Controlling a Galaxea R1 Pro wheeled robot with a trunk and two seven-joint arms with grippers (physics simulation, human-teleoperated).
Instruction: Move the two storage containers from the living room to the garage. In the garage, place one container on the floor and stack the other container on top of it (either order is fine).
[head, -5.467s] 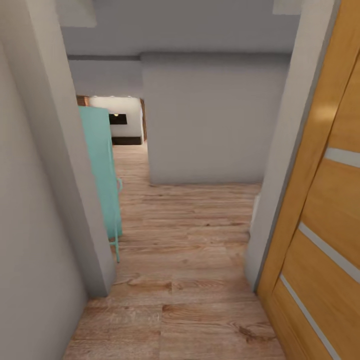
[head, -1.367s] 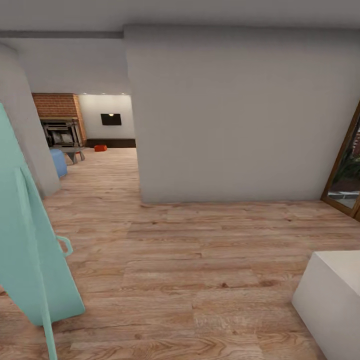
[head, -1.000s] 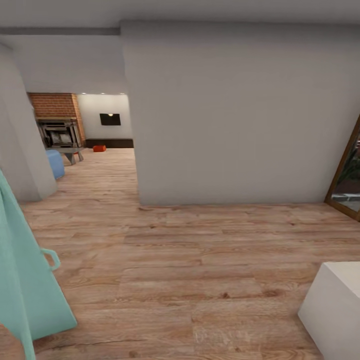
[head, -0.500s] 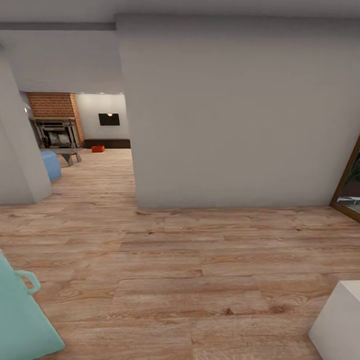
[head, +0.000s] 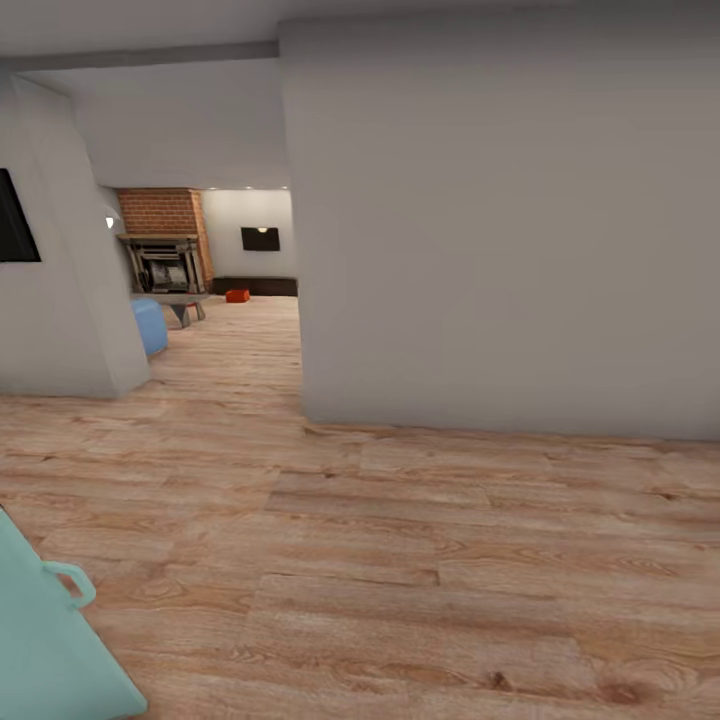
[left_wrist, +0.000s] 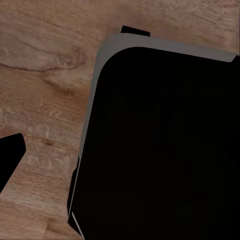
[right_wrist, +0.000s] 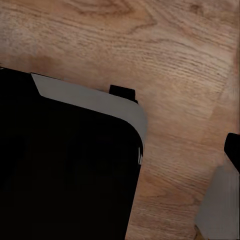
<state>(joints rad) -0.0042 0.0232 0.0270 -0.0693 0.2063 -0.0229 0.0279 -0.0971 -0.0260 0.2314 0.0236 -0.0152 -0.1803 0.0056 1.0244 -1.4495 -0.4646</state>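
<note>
- While you drive over the light wood floor (head: 400, 560), the head view has turned a little to the left since half a second ago, and the white block that was at the lower right is now out of it.
- You have the big grey wall (head: 500, 230) in front, and the passage beside it leads to the living room (head: 250, 255) with its brick fireplace (head: 165, 240).
- You still see the teal object (head: 45, 650) at the lower left.
- You can see one storage container (head: 237, 296), small and orange-red, on the floor far ahead near the dark cabinet (head: 255, 286); I judge a long drive is left before any grasp.
- You cannot tell from the wrist views how the grippers stand: dark bodies cover them.
</note>
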